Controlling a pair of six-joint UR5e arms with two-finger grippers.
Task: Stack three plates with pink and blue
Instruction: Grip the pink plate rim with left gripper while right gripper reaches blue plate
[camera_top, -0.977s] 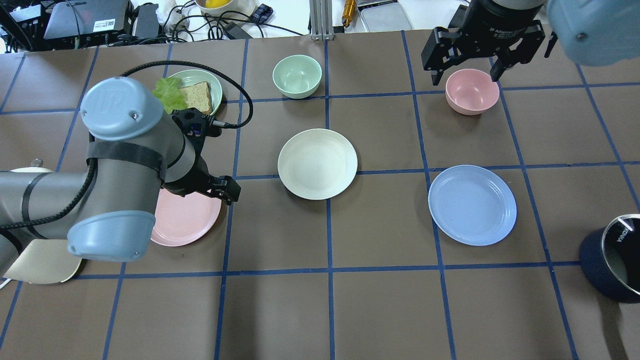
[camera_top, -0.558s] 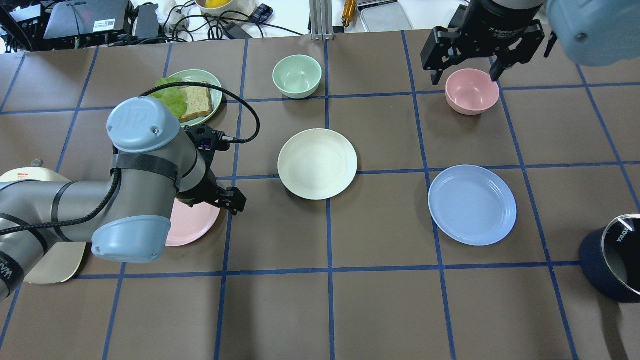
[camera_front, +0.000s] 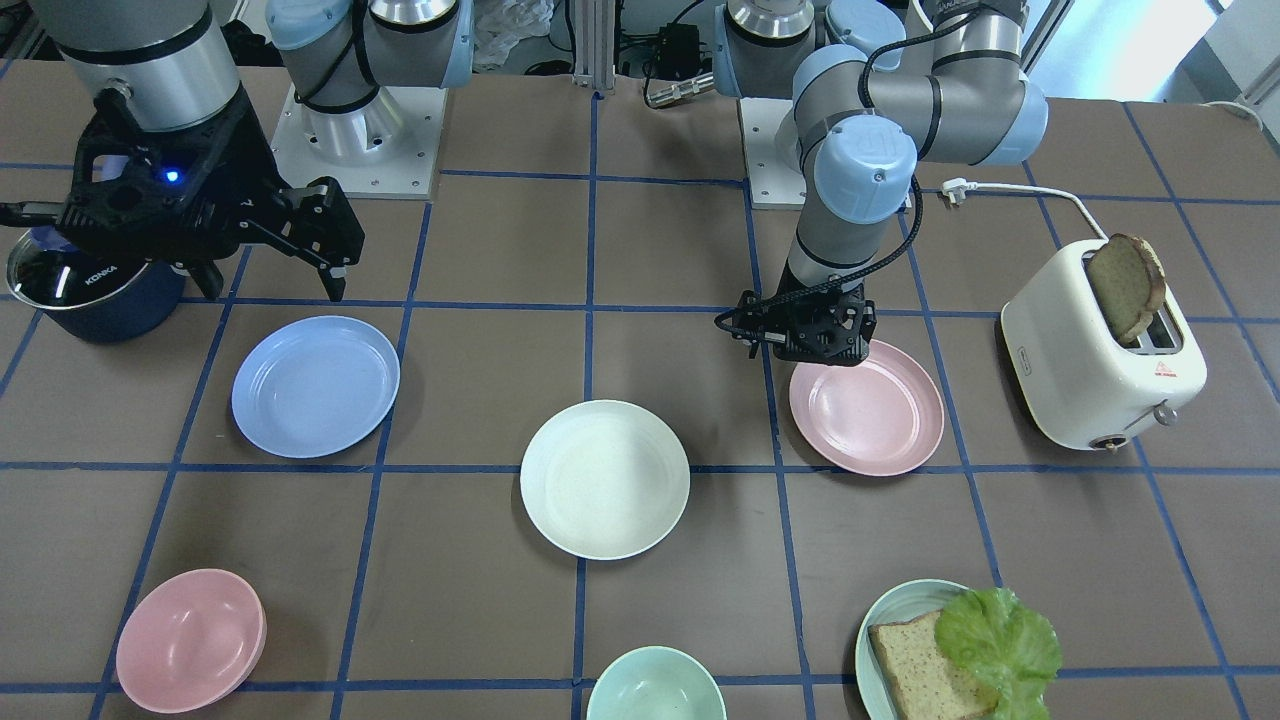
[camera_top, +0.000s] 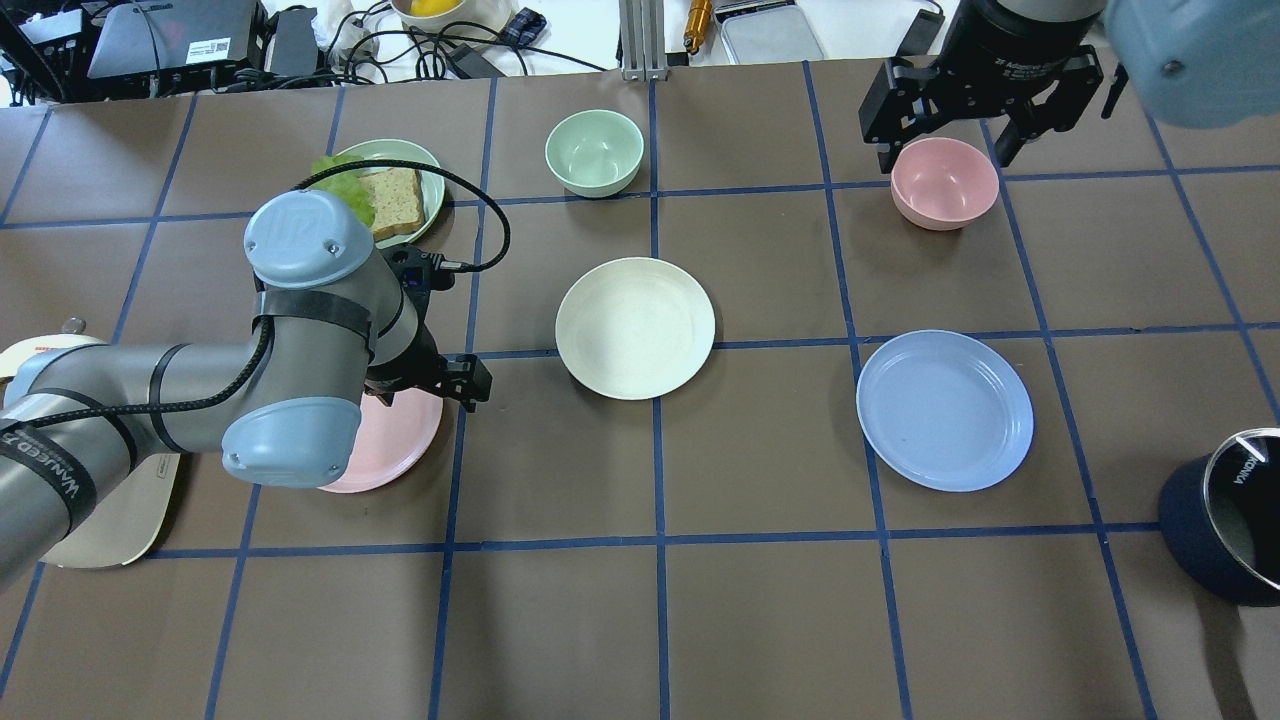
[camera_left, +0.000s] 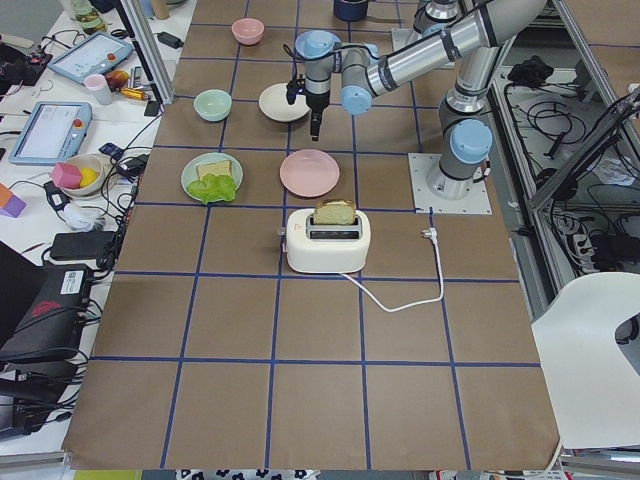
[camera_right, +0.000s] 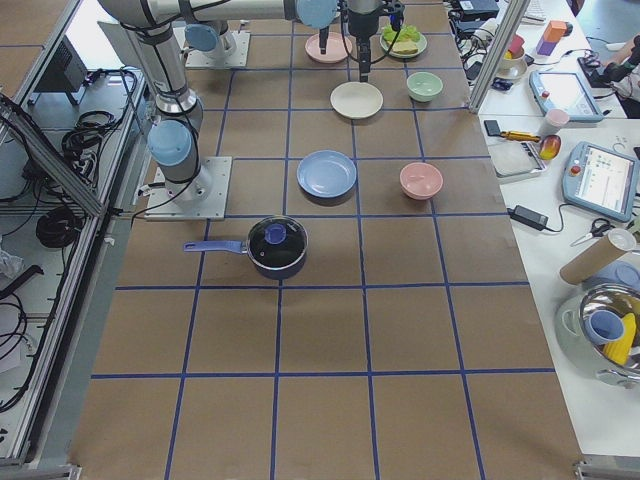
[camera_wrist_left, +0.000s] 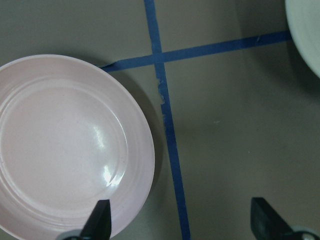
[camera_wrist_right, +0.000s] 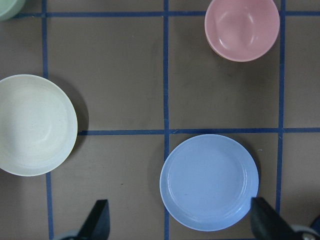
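**Pink plate (camera_front: 870, 415) flat, face up, left**

White plate (camera_front: 604, 478) lies mid-table and blue plate (camera_front: 315, 386) right, all apart. Left gripper (camera_wrist_left: 182, 225) is over the pink plate's right rim, jaws apart. Right gripper (camera_wrist_right: 180, 222) has its jaws apart too. Far teal plate (camera_front: 880, 610) holds bread (camera_front: 915, 660) and lettuce (camera_front: 1000, 645).

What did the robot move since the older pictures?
The left arm moved down, its open left gripper staying at the pink plate's rim. The open right gripper drifted slightly rightward. The pink plate, cream plate and blue plate stayed put; nothing was grabbed.
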